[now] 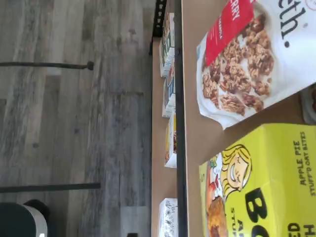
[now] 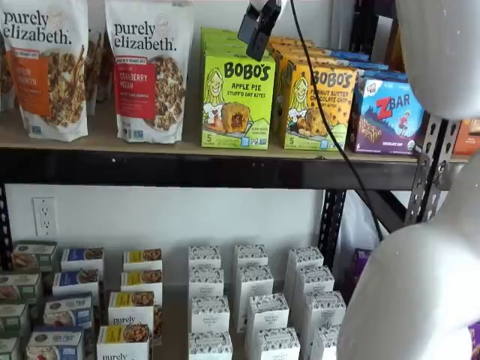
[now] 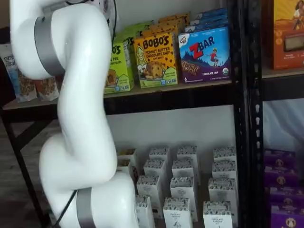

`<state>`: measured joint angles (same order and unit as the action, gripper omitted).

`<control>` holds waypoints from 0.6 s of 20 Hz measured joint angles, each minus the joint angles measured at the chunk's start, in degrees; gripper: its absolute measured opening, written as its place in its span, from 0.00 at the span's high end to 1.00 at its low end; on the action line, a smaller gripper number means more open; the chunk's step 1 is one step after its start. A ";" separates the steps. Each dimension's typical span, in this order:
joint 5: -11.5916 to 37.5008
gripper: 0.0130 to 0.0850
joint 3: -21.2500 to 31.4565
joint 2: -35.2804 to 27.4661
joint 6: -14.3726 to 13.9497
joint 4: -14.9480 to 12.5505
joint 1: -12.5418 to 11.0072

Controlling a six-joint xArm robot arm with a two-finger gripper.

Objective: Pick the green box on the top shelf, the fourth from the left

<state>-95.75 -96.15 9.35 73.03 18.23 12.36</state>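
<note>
I read the top shelf [image 2: 225, 154], a long tan wooden board with a thick black metal front beam, from its left end: two white Purely Elizabeth granola pouches, the nearer one a white cranberry-pecan pouch with a red label [image 2: 148, 69], stood upright side by side. Just to their right stood the lime-green upright Bobo's Apple Pie oat-bites carton [image 2: 237, 97], face forward at the front edge of the board, with more green cartons lined up behind it. The black-fingered gripper [image 2: 259, 30] hung from above, in front of the carton's upper right corner; I could not tell from that view whether it touched the carton. The fingers showed as one dark shape with no clear gap between them, yet the jaws stood at their widest, and nothing was held in them. A small gap away from the green carton's right side I noted a yellow-orange Bobo's peanut butter chocolate chip carton [image 2: 320, 106], then a purple ZBar box [image 2: 390, 114]. In the wrist view the green carton's face lay close below the camera beside the cranberry pouch.
</note>
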 joint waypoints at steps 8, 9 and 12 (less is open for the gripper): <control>-0.61 0.00 -2.35 -1.95 0.26 0.04 -0.38; -0.75 0.00 -2.67 -2.23 0.26 0.12 -0.41; -0.83 0.00 -3.50 -3.12 0.23 -0.05 -0.32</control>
<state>-96.58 -99.65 6.23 73.26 18.18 12.04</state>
